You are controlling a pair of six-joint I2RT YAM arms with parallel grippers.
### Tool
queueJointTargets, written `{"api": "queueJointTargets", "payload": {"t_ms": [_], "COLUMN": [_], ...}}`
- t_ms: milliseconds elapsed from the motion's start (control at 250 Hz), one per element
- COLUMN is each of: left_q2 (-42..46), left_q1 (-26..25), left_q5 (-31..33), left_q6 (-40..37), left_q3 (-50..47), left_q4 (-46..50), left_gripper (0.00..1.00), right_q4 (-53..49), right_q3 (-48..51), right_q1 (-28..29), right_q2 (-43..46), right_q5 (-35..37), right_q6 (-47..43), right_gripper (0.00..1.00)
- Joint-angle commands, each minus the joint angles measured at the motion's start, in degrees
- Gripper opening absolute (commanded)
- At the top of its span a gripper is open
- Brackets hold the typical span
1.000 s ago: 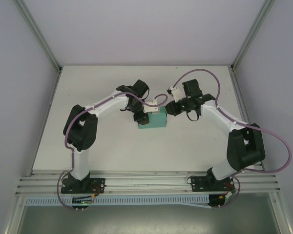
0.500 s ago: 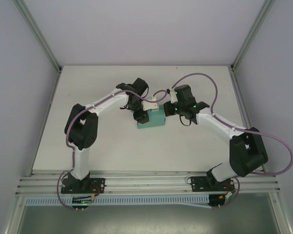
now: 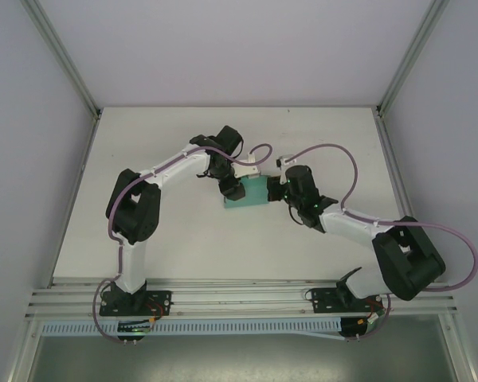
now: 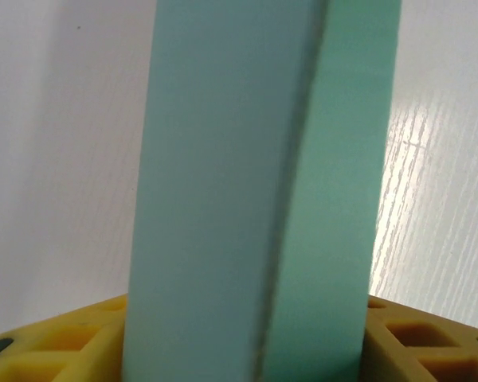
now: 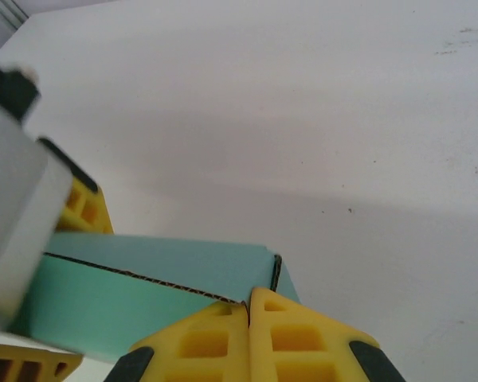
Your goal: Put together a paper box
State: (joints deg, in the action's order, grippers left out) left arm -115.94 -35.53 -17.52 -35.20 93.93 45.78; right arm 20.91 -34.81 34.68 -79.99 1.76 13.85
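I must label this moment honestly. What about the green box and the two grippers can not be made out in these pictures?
Top view: paper box small, partly under left gripper and right gripper; flaps unreadable.
Left wrist view: box blurred, too near; whether the left gripper's fingers press it is unclear.
Right wrist view: shut right gripper hides the box edge; contact unclear.

White table, pale grey enclosure walls, aluminium frame posts, slotted rail along the near edge.

plain teal-green paper box, yellow fingers w/ black tips, white table, purple cables, black-and-white arms
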Motion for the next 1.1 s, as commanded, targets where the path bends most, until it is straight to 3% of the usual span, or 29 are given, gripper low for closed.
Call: {"api": "queueJointTargets", "payload": {"t_ms": [0, 212, 284, 428, 672, 747, 863, 1095], "left_q2": [-0.30, 2.88, 4.89, 9.29, 15.68, 16.66, 16.62, 16.21], "left_q1": [-0.76, -0.84, -0.86, -0.86, -0.38, 0.70, 2.94, 3.26], "left_q5": [-1.87, -2.77, -3.32, -1.87, 6.04, 7.66, 8.10, 8.62], "left_q6": [1.14, 0.99, 1.01, 3.30, 9.90, 11.21, 13.01, 12.07], "left_q3": [0.55, 0.43, -0.77, -4.35, -10.77, -12.58, -13.15, -14.65], "left_q4": [-2.73, -1.65, -2.45, -6.07, -9.08, -8.97, -6.50, -6.88], "left_gripper": [0.61, 0.81, 0.98, 0.99, 0.99, 0.91, 0.62, 0.51], "right_q4": [-1.49, -9.32, -12.39, -17.12, -23.77, -25.86, -30.21, -34.19], "right_q3": [5.00, -0.83, -2.90, -5.09, -9.18, -10.84, -13.92, -18.08], "right_q1": [1.68, 2.20, 2.41, 2.59, 3.29, 3.42, 3.45, 3.35], "right_q2": [-3.90, -3.52, -2.73, -1.56, -1.91, -2.05, -2.79, -4.92], "right_q5": [0.06, 2.06, 3.09, 3.86, 3.96, 3.60, 3.70, 1.67], "right_q6": [-0.61, 1.30, 2.00, 2.76, 3.87, 3.82, 3.84, 3.73], "right_gripper": [0.00, 0.00, 0.00, 0.00, 0.00, 0.00, 0.00, 0.00]}}
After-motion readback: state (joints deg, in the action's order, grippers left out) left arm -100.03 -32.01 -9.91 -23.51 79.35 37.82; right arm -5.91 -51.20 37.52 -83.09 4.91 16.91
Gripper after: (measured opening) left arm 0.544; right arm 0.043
